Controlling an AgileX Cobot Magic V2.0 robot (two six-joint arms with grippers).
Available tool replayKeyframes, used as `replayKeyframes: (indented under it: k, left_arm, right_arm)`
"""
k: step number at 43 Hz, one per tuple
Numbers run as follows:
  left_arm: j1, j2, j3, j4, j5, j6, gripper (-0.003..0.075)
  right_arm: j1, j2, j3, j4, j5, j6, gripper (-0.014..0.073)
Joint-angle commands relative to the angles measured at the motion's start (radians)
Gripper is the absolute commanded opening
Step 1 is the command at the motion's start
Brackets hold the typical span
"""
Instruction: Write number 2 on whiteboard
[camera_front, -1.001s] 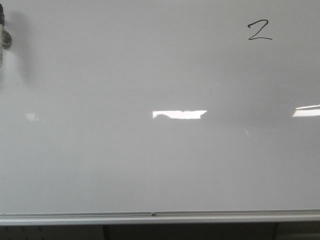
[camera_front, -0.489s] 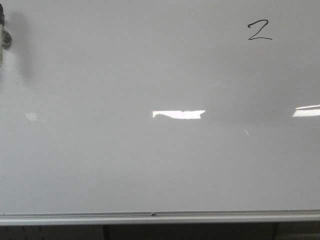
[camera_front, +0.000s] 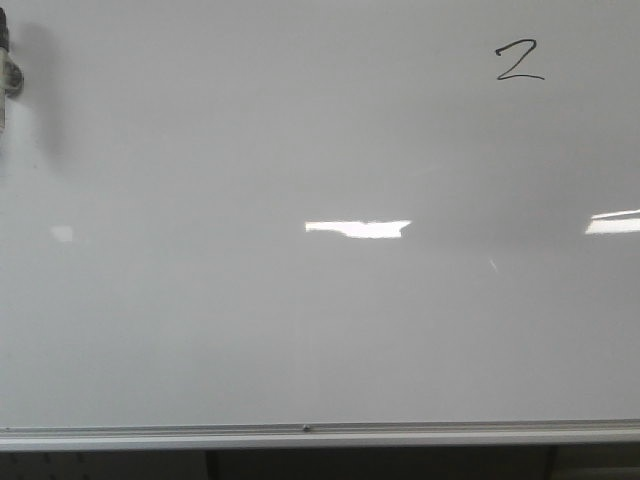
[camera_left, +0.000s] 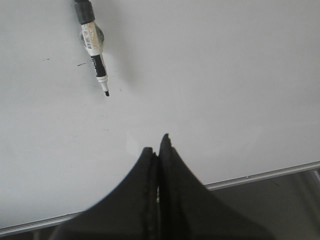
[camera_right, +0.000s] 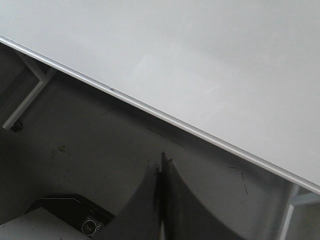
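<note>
Number 2 (camera_front: 520, 61) seen drawn at upper right of whiteboard (camera_front: 300, 330). Marker (camera_left: 93, 46) seen lying on board, uncapped, apart from left gripper (camera_left: 159, 145). Left gripper pressed closed, empty; right gripper (camera_right: 162, 162) likewise, held off board.

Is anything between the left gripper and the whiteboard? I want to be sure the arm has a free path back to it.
Nothing visible. The left gripper, jaws together, faces bare whiteboard. The only object nearby is a marker off to one side, not in the gap.

The marker (camera_left: 92, 45) is cut off by the picture's edge at its upper end, its label print too small to read.
</note>
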Motion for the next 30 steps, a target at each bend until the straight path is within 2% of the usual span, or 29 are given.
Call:
replayKeyframes:
  k: [1,7,11,21,30]
  left_arm:
    - [-0.008,-0.003,-0.027,-0.019,-0.073,-0.010,-0.0020]
    - [-0.010,-0.032,-0.021,-0.012,-0.078,-0.006,-0.0020]
    - [0.007,-0.084,0.021,0.088,-0.129,0.026,-0.0020]
    - [0.086,-0.275,0.264,0.119,-0.344,0.026,-0.0020]
    - [0.144,-0.463,0.498,0.117,-0.468,0.026,-0.0020]
  right_arm:
    - [-0.003,0.002,-0.028,-0.018,-0.054,-0.001,-0.0080]
    - [-0.003,0.002,-0.028,-0.018,-0.054,-0.001,-0.0080]
    - [-0.003,0.002,-0.028,-0.018,-0.054,-0.001,-0.0080]
    - [-0.003,0.002,-0.028,-0.018,-0.054,-0.001,-0.0080]
    - [-0.003,0.002,-0.028,-0.018,-0.054,-0.001,-0.0080]
